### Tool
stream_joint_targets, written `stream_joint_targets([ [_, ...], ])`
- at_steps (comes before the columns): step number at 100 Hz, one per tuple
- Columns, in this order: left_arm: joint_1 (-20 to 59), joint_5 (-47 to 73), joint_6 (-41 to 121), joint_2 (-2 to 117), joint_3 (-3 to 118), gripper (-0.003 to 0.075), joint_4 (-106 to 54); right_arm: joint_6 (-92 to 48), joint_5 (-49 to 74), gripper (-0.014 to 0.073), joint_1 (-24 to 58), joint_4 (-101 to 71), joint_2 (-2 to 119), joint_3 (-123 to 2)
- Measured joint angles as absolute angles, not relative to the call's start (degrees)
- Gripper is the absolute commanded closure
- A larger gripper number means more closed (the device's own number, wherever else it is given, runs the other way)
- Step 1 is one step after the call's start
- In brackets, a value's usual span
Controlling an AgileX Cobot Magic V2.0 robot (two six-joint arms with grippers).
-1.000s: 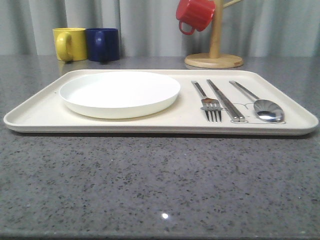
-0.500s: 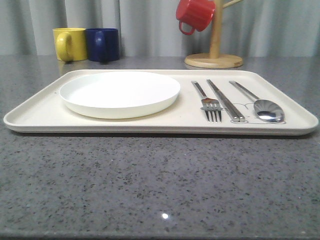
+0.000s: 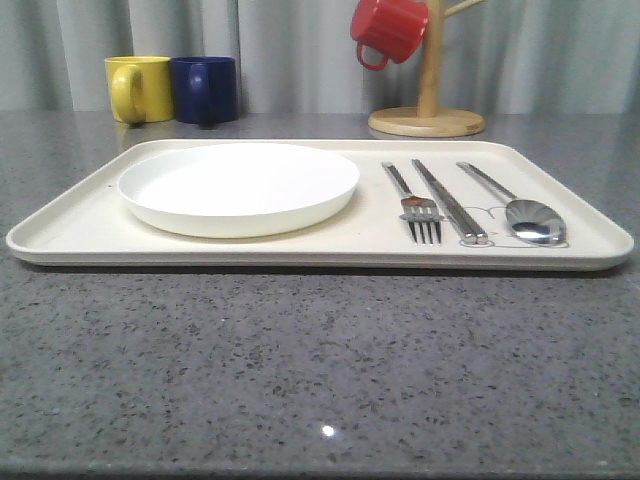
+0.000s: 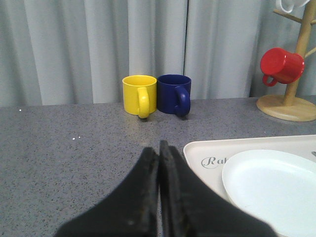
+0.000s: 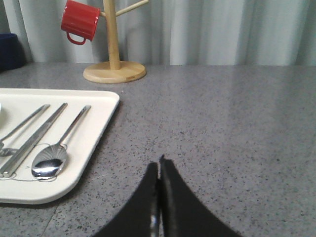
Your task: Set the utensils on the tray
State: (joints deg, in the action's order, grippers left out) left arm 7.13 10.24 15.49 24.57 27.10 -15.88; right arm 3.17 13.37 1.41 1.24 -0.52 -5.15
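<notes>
The cream tray (image 3: 80, 225) lies across the middle of the table. On its right part lie three silver utensils side by side: a fork (image 3: 415, 203), a knife and a spoon (image 3: 520, 208). The spoon (image 5: 52, 159), knife (image 5: 32, 140) and tray (image 5: 91, 143) also show in the right wrist view. My right gripper (image 5: 159, 165) is shut and empty over bare table to the right of the tray. My left gripper (image 4: 159, 146) is shut and empty over the table just left of the tray's (image 4: 202, 148) corner.
A round white plate (image 3: 238, 185) sits on the tray's left half. At the back stand a yellow mug (image 3: 138, 88) and a dark blue mug (image 3: 205, 88). A wooden mug tree (image 3: 428, 110) with a red mug (image 3: 390, 30) stands at the back right.
</notes>
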Motion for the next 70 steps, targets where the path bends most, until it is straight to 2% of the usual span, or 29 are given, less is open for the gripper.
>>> stream_joint_targets([
  [27, 7.1, 10.2, 15.5, 24.6, 27.1, 0.0738, -15.9, 6.9, 5.0, 0.0662, 1.2, 1.2, -0.6, 1.3],
  [70, 7.1, 10.2, 15.5, 24.6, 27.1, 0.0738, -15.9, 7.4, 2.8, 0.0662, 1.2, 1.2, -0.6, 1.6],
])
